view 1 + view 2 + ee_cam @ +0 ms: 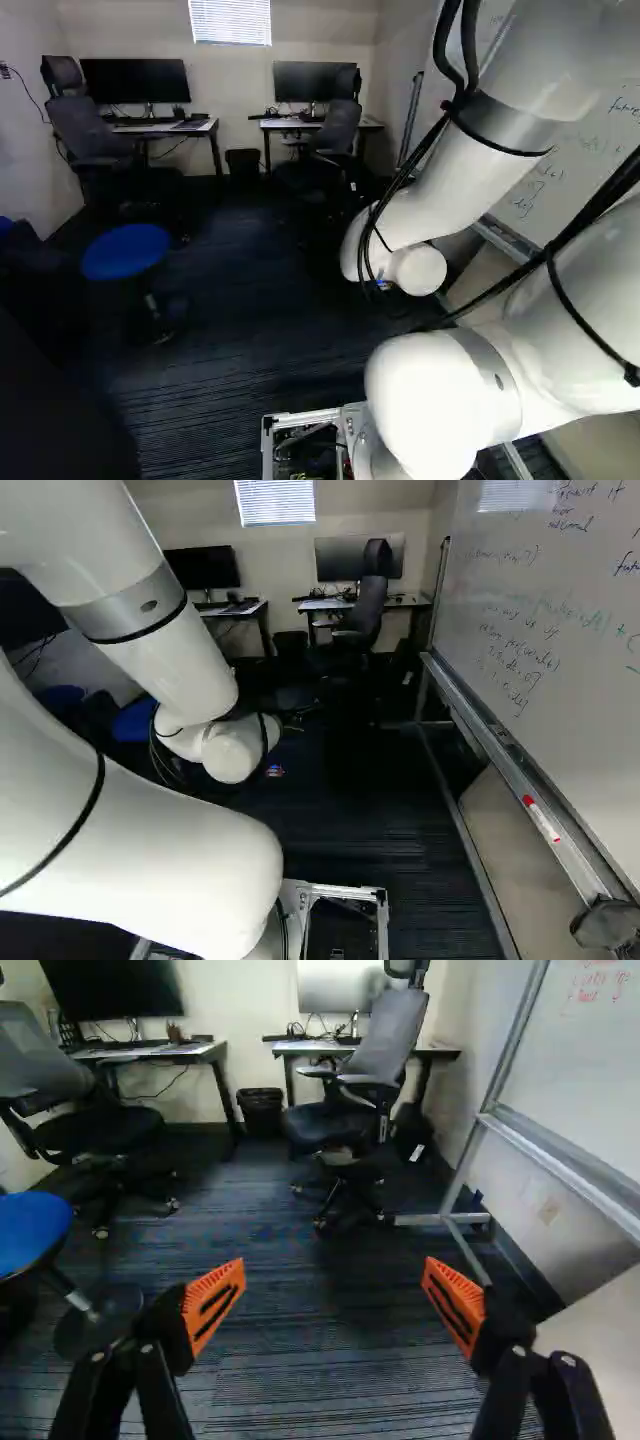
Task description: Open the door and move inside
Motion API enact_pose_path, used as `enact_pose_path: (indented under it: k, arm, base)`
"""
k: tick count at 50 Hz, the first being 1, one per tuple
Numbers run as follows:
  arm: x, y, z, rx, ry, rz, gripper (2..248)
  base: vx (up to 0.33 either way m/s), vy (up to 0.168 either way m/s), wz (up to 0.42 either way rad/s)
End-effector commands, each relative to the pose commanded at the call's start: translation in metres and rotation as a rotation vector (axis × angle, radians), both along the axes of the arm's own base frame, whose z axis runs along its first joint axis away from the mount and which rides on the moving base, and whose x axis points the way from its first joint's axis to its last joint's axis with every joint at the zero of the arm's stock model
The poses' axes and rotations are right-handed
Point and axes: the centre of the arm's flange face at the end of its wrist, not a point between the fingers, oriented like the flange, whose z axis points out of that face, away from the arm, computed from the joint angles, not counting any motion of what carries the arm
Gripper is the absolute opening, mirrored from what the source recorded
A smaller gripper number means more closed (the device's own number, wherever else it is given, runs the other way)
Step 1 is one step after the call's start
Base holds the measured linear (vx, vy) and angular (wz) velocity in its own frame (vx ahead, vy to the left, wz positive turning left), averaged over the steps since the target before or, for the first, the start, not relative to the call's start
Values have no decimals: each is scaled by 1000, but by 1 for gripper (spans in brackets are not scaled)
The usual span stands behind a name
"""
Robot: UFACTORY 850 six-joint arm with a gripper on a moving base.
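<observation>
Over striped carpet (320,1370), the hand (334,1270) with orange-padded fingers (212,1305) wide apart.

Ahead of you, the room (245,1020) shows dark, striped carpet (320,1360) stretching toward a pale, upright wall (235,80) at 12 o'clock.

"What does the arm (465,190) look like?"

"Smooth, rounded and white, with silvery-grey bands (130,610). Black cables (469,45) run along it, and thin black straps (495,148) circle it."

"And the fingers (170,1330)?"

"Black, with pale round screws (147,1348). The pads (212,1305) are bright orange, ridged at the edge and marked by dark slots."
</observation>
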Motion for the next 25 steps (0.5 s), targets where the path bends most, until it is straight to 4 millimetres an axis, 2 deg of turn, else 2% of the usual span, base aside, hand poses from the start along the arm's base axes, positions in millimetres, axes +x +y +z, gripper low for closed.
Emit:
enact_pose_path:
  k: [25]
  arm:
    - [-2, -1, -1, -1, 2, -2, 247]
  base:
    - [0, 0, 0]
